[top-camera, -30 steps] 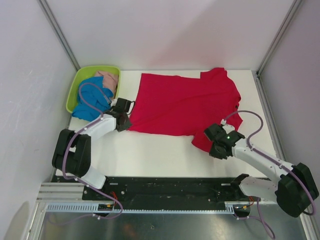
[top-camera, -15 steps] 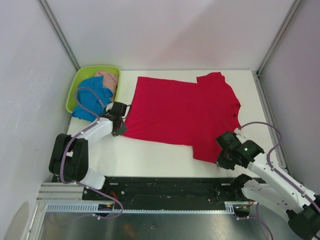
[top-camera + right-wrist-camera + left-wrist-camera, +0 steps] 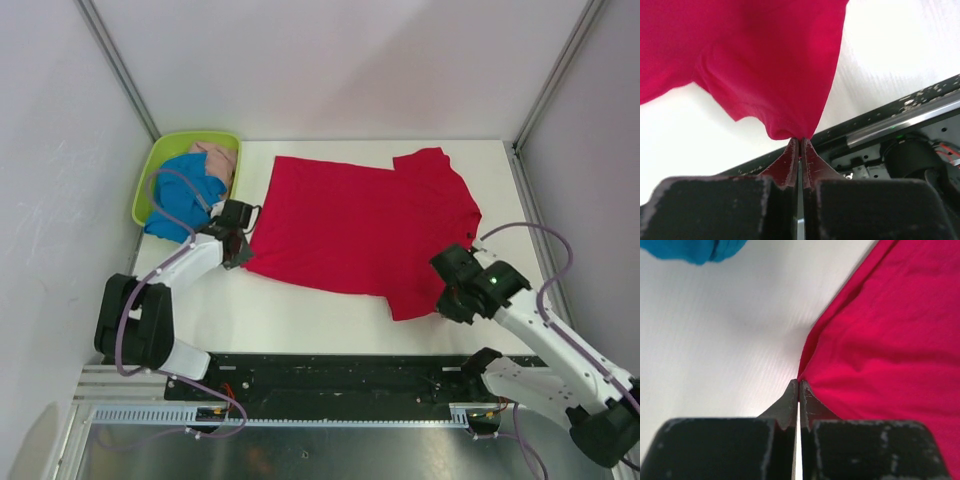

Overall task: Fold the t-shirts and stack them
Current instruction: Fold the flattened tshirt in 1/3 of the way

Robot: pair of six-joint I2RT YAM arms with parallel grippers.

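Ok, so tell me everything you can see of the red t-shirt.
The red t-shirt is plain, bright, soft cloth, spread nearly flat on the white table, hem to the left, collar to the right. The left claw pinches its near-left corner. The right claw pinches its near-right edge. The cloth is drawn to a point at each pinch.

Lighting's bright and even, soft and from above; the white table (image 3: 300,310) nearly blows out. Just a faint shadow beside the red shirt (image 3: 360,225). Top view is sharp; wrist views go soft up close, the fingers (image 3: 785,410) blurry at the bottom.
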